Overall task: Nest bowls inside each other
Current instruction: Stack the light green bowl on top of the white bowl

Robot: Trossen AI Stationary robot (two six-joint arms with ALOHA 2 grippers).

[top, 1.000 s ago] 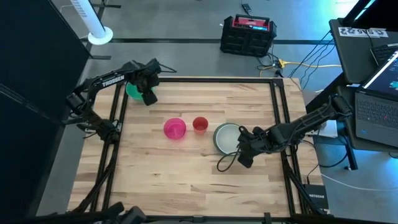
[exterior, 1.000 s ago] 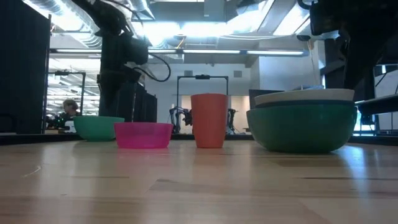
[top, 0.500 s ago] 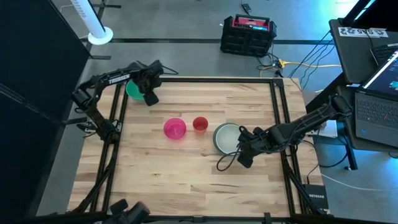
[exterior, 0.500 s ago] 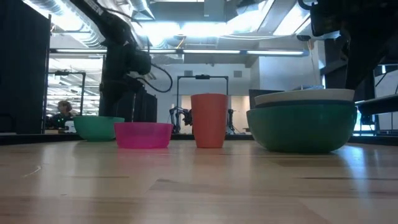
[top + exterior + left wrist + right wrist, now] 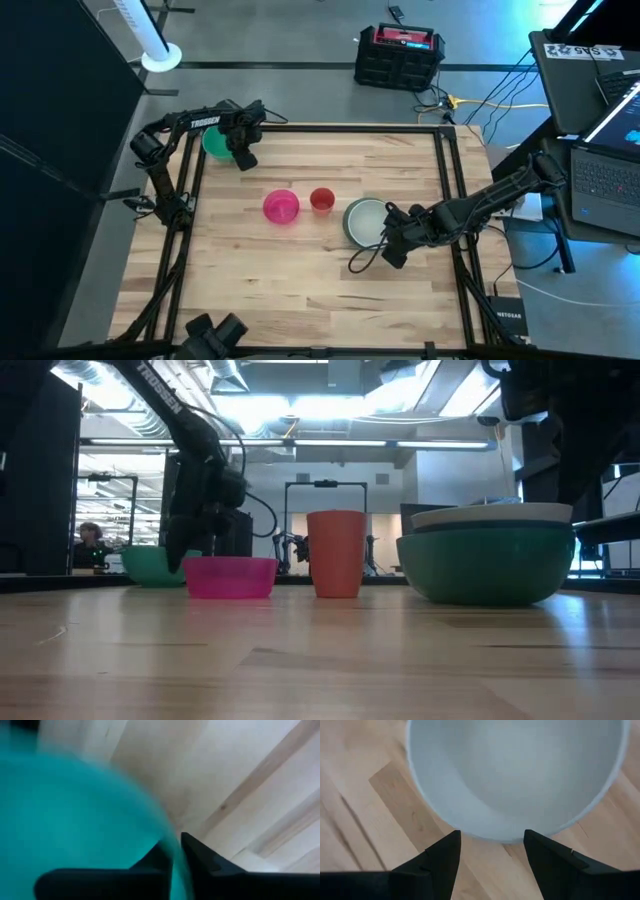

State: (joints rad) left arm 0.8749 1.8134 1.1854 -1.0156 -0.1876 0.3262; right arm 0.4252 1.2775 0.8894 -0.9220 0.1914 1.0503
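A green bowl (image 5: 214,143) rests on its base at the table's far left corner; my left gripper (image 5: 243,156) stands at the side of it that faces the table's right and is shut on its rim. A pink bowl (image 5: 281,207) and a small red cup (image 5: 321,200) stand mid-table. To their right a white bowl (image 5: 366,220) sits nested in a dark teal bowl (image 5: 487,565). My right gripper (image 5: 392,250) hovers open over the near right edge of that stack, its fingers (image 5: 442,862) apart above the white rim (image 5: 485,836). My left gripper pinches the green bowl's rim (image 5: 169,851) on the side toward the table's right, one finger inside the bowl and one outside (image 5: 197,855). The fingers come steeply from above. In the low view the bowl (image 5: 150,565) sits level with its base on the table.
A black frame rail (image 5: 190,170) runs along the left edge beside the green bowl, and another (image 5: 452,200) along the right edge. The wooden top (image 5: 290,280) near the front edge is bare. Laptops and cables lie off the table at right.
My left gripper has sunk toward the green bowl, ending at the bowl's rim. The bowls, the cup and my right gripper have kept their places.
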